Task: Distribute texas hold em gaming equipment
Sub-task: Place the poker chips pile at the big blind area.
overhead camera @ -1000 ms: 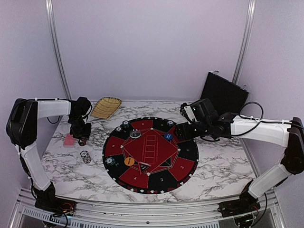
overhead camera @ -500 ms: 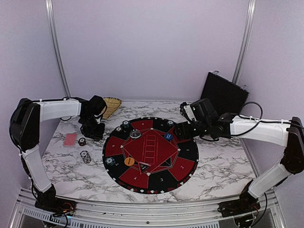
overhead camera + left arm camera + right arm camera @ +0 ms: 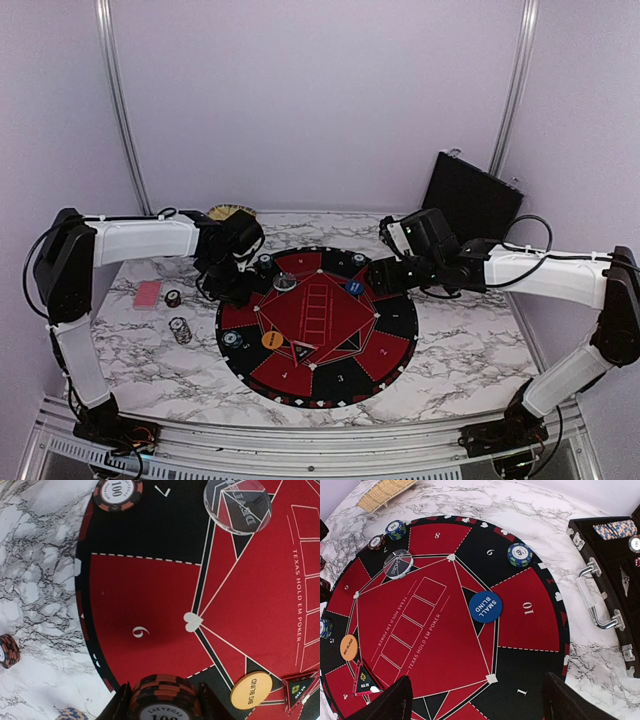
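Observation:
My left gripper [image 3: 165, 706] is shut on a stack of red-and-black poker chips [image 3: 164, 695], held just above the mat's red sector 6 [image 3: 145, 610]. In the top view this gripper [image 3: 236, 284] hangs over the left edge of the round mat [image 3: 340, 385]. My right gripper [image 3: 477, 702] stands open and holds nothing above sector 1; in the top view it [image 3: 386, 276] is at the mat's right rim. The blue small-blind disc [image 3: 485, 606], orange big-blind disc [image 3: 251, 690] and clear dealer disc [image 3: 237, 505] lie on the mat. Pink cards [image 3: 147, 294] lie on the marble at left.
Chip stacks stand on the mat's rim [image 3: 520, 554], [image 3: 118, 492], [image 3: 232, 340]. Two more chip stacks [image 3: 173, 298], [image 3: 180, 329] sit on the marble near the cards. A woven basket [image 3: 382, 492] is at the back left, an open black case [image 3: 607, 575] at the right.
The left arm has swung right, from beside the pink cards to the mat's left edge. The right arm has not moved.

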{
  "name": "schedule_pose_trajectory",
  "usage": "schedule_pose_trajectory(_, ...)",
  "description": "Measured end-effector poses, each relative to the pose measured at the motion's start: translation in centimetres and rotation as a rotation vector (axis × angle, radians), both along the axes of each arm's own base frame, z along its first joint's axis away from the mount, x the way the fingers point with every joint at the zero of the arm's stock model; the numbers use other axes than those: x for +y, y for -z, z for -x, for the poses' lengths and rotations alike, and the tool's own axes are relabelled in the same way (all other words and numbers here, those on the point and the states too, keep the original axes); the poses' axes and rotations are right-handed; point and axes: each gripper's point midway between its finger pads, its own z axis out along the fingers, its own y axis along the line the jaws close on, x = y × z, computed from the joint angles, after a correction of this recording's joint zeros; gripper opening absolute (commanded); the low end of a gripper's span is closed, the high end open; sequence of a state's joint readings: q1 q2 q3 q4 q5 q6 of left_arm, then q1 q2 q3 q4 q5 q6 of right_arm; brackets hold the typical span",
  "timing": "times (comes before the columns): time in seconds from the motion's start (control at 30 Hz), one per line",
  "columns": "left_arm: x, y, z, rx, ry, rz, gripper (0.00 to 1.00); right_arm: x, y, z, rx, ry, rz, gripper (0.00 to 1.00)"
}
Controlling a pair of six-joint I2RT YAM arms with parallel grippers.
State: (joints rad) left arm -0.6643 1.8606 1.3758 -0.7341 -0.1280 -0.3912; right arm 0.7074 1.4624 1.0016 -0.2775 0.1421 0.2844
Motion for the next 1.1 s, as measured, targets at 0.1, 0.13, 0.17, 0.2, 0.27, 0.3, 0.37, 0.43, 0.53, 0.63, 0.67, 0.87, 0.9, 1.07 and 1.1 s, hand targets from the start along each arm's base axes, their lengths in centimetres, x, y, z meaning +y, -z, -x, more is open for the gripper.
schedule_pose_trajectory(0.1, -0.7, 0.8, 0.6, 0.018, 0.014, -0.007, 0.33, 0.0, 0.1, 0.0, 0.001, 0.001, 0.001, 0.87)
schedule_pose_trajectory(0.13, -0.9, 1.0, 0.8, 0.025, 0.019, -0.01, 0.33, -0.1, 0.1, 0.0, 0.002, 0.001, 0.002, 0.87)
schedule_pose_trajectory(0.17, -1.1, 1.3, 1.0, 0.031, 0.023, -0.013, 0.33, -0.1, 0.3, 0.1, 0.004, 0.001, 0.003, 0.87)
schedule_pose_trajectory(0.2, -1.3, 1.5, 1.2, 0.036, 0.029, -0.015, 0.33, -0.1, 0.3, 0.1, 0.005, 0.001, 0.004, 0.87)
schedule_pose_trajectory(0.27, -1.6, 1.8, 1.5, 0.042, 0.036, -0.019, 0.33, -0.1, 0.3, 0.1, 0.006, 0.001, 0.004, 0.87)
schedule_pose_trajectory(0.3, -1.8, 1.9, 1.6, 0.045, 0.04, -0.019, 0.33, -0.1, 0.3, 0.1, 0.006, 0.001, 0.004, 0.87)
schedule_pose_trajectory(0.37, -2.2, 2.1, 1.9, 0.051, 0.047, -0.017, 0.33, -0.1, 0.3, 0.1, 0.006, 0.001, 0.004, 0.87)
schedule_pose_trajectory(0.43, -2.5, 2.2, 2.2, 0.054, 0.053, -0.017, 0.33, -0.1, 0.3, 0.1, 0.006, 0.001, 0.004, 0.87)
schedule_pose_trajectory(0.53, -2.9, 2.5, 2.4, 0.057, 0.058, -0.01, 0.33, -0.1, 0.3, 0.1, 0.006, 0.001, 0.004, 0.87)
schedule_pose_trajectory(0.63, -2.9, 3.0, 2.8, 0.064, 0.058, -0.011, 0.33, -0.1, 0.3, 0.1, 0.007, 0.002, 0.002, 0.87)
schedule_pose_trajectory(0.67, -2.8, 3.2, 3.0, 0.069, 0.058, -0.013, 0.33, -0.1, 0.3, 0.1, 0.007, 0.003, 0.002, 0.87)
schedule_pose_trajectory(0.87, -2.6, 4.0, 3.7, 0.088, 0.056, -0.019, 0.33, -0.1, 0.3, 0.1, 0.007, 0.002, 0.002, 0.87)
schedule_pose_trajectory(0.9, -2.6, 4.1, 3.7, 0.087, 0.057, -0.017, 0.33, -0.1, 0.3, 0.1, 0.007, 0.002, 0.002, 0.87)
schedule_pose_trajectory(1.07, -2.9, 4.2, 3.7, 0.084, 0.059, -0.006, 0.34, -0.1, 0.3, 0.1, 0.007, 0.003, 0.002, 0.87)
schedule_pose_trajectory(1.1, -2.9, 4.4, 3.8, 0.085, 0.06, -0.007, 0.34, -0.1, 0.3, 0.1, 0.007, 0.003, 0.002, 0.87)
